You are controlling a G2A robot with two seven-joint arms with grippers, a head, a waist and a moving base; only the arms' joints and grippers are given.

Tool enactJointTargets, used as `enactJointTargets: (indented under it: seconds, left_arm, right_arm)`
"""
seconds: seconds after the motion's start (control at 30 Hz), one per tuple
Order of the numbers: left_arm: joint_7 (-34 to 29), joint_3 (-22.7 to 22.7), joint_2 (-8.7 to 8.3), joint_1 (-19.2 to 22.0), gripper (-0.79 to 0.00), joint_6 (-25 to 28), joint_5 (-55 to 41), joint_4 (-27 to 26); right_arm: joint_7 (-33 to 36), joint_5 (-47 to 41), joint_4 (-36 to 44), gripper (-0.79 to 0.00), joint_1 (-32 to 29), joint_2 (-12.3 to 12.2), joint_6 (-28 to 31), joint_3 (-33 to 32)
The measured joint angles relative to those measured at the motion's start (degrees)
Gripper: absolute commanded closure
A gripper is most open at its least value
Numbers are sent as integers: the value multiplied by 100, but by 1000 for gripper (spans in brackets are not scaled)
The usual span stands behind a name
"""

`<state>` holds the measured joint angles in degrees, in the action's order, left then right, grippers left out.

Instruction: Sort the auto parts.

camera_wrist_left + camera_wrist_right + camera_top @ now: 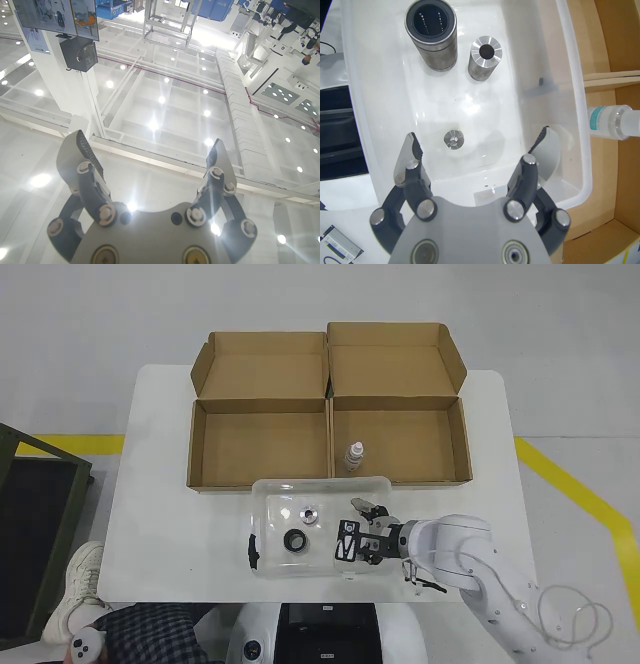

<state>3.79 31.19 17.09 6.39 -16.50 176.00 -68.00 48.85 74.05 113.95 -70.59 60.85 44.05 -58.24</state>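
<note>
- Right gripper, released, over clear bin: small stud under its spread jaws, bearing and sleeve ahead.
- Beside it, bottle in cardboard box.
- Left gripper released.

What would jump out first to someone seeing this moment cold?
The right gripper hangs open over a clear bin at the near edge of the table, which holds three metal parts: a large dark cylinder, a smaller sleeve and a tiny stud. Behind the bin, a small bottle sits in one open cardboard box.

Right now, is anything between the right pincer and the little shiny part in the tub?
Nothing visible. The open right pincer hangs over the tub, the little shiny part bare below it.
</note>
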Motion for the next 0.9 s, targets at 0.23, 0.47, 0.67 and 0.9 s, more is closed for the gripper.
enactJointTargets:
  seconds: [0.23,0.47,0.67,0.9]
  left_arm:
    - [0,0,0,0,-785,0,0,0]
    - [0,0,0,0,-785,0,0,0]
    - [0,0,0,0,-785,0,0,0]
    - [0,0,0,0,-785,0,0,0]
  right_arm:
    - [239,-109,-148,-622,125,11,-53,137]
    - [489,-216,-213,-372,249,24,-88,289]
    - [642,-324,-316,-360,367,39,-118,416]
    - [762,-432,-457,-197,493,52,-153,535]
